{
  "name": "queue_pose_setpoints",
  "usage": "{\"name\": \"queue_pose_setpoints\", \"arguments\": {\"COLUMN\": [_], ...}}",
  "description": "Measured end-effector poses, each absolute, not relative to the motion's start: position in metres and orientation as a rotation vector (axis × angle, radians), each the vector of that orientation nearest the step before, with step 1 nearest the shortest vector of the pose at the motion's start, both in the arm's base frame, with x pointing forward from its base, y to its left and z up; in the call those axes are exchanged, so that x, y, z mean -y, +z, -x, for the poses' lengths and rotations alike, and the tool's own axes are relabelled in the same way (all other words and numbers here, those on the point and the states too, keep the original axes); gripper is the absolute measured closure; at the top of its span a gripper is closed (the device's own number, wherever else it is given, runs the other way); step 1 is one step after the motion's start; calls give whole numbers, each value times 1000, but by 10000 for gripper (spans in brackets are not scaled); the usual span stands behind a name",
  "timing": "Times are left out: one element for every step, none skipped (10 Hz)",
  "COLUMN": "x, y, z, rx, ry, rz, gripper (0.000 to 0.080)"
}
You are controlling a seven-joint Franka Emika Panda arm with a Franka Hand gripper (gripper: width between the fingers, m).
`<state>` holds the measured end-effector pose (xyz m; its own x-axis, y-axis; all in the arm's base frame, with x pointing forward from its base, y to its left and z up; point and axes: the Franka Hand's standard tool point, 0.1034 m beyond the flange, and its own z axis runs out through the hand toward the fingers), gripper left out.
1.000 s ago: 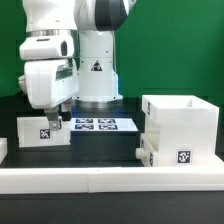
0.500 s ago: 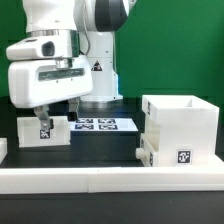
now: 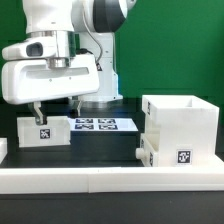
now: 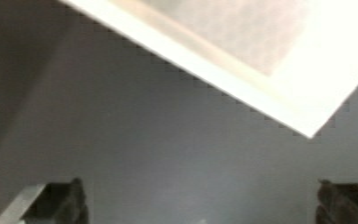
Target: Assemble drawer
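Observation:
A small white drawer tray point(image 3: 44, 131) with a square tag stands on the black table at the exterior view's left. My gripper point(image 3: 56, 110) hovers just above its back edge, open and empty, with its jaws wide apart. In the wrist view the gripper point(image 4: 202, 205) shows only dark table between its fingertips point(image 4: 51, 203), and a corner of the tray point(image 4: 229, 40) lies beyond them. The large white cube-like shell point(image 3: 180, 120) stands at the exterior view's right. A second small tray point(image 3: 178, 155) with a tag sits low at the shell's left side.
The marker board point(image 3: 98, 125) lies flat at the table's middle, in front of the robot base point(image 3: 98, 80). A low white border rail point(image 3: 100, 178) runs along the front edge.
My hand has turned about its wrist so its broad side faces the exterior camera, and it has shifted slightly towards that view's left above the left tray. The drawer parts have not moved.

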<state>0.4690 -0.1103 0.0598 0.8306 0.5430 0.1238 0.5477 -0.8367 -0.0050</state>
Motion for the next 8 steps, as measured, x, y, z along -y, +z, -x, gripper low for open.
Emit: {"name": "queue_pose_setpoints", "arguments": {"x": [114,117,117,118,118,118,118,117], "y": [64,68,69,67,66,66,66,64], "z": [-460,-451,-443,-438,-439,-438,-438,-436], "rx": [808,794,792,783,785,785,784,735], "ry": [-179,-173,-167,-157,-156,-155,-155,-157], "rz": [2988,2996,2999,2997,2996,2996,2996,3008], "gripper": [151,151,151,151,151,151,151,151]}}
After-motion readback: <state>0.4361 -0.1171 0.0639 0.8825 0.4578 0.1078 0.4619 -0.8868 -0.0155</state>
